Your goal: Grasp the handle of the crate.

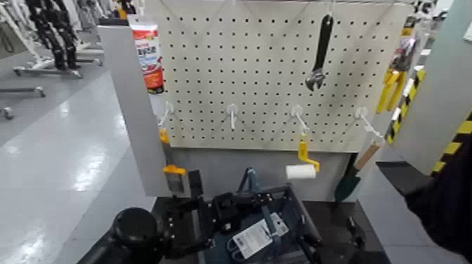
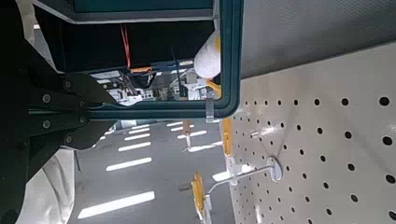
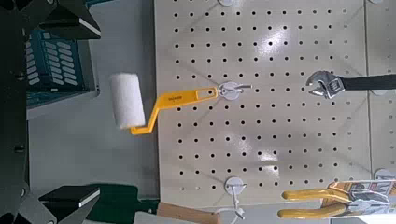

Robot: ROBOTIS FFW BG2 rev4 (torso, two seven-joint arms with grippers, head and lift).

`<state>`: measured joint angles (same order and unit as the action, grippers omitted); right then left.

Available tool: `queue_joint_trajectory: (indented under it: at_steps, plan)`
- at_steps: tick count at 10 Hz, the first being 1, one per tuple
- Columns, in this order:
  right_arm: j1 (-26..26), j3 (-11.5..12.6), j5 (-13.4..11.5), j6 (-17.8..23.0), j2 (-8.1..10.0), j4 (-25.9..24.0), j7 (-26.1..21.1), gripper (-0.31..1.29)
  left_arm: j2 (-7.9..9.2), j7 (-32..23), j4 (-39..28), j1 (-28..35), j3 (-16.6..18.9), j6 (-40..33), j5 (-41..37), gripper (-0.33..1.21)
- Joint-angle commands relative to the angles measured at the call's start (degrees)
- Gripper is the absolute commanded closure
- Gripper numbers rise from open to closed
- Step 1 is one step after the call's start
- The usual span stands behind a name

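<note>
The left tool (image 1: 242,200) sat at the handle (image 1: 247,181) above the crate (image 1: 288,218). Just beyond it hung a paint roller (image 1: 300,170) from the pegboard (image 1: 281,70), narrowing the room ahead. A grey post (image 1: 137,112) stood close on its left side. Beside the roller, bare wall lay open.

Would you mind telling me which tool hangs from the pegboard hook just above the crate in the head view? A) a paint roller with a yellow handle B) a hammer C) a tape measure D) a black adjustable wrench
A: the paint roller, white roll on a yellow handle, hangs from a hook on the pegboard directly above the crate; the black wrench hangs higher up.
</note>
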<state>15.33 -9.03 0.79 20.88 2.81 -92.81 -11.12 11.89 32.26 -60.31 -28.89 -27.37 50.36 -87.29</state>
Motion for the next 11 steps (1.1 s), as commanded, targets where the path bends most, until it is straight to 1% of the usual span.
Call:
queue_joint_trajectory:
  at_steps: [1,3,5,8,11]
  plan:
    - [0.0,0.1,-0.1,0.3,0.0,0.1,-0.2,0.13,0.5,0.0,-2.2,1.3,0.2,0.7,-0.7,1.19]
    - [0.2,0.2,-0.1,0.6,0.0,0.1,-0.5,0.13,1.2,0.0,-4.6,2.4,0.0,1.4,-1.5,1.19]
    - [0.3,0.3,-0.1,0.9,0.0,0.2,-0.7,0.13,2.61,-1.2,-9.0,4.7,-0.1,2.9,-3.4,1.19]
    - [0.5,0.3,-0.1,1.3,0.0,0.2,-0.8,0.13,5.16,-7.0,-16.8,9.4,1.3,4.2,-7.9,1.19]
    - [0.6,0.6,-0.1,1.4,0.0,0.1,-0.4,0.13,6.57,-10.6,-21.7,12.1,1.9,5.9,-11.2,1.19]
